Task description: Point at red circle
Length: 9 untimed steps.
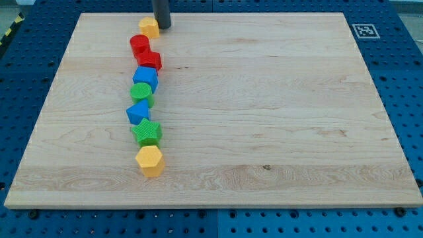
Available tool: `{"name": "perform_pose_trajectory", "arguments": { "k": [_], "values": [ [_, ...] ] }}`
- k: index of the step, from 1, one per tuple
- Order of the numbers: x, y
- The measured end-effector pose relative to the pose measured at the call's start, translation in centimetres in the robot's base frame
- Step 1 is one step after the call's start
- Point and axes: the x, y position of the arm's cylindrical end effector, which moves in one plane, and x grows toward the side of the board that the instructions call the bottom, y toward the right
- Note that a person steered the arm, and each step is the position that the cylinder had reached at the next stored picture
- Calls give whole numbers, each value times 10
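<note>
The red circle (139, 45) lies near the view's top left of the wooden board (264, 106), second in a column of blocks. My tip (162, 26) is at the view's top edge, just right of a yellow block (149, 28) and up and right of the red circle, not touching it. Below the red circle a red star-like block (150, 61) touches it. Further down the column come a blue cube (145, 77), a green circle (141, 93), a blue block (139, 112), a green star (147, 132) and a yellow hexagon (150, 160).
A black and white marker tag (364, 30) sits at the board's top right corner. Blue perforated table (410, 79) surrounds the board.
</note>
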Motion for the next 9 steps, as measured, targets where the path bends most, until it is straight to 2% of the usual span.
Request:
{"name": "perform_pose_trajectory", "arguments": {
  "k": [5,6,7,9],
  "values": [
    [-19,-13],
    [-28,-51],
    [-19,-106],
    [57,-108]
  ]
}}
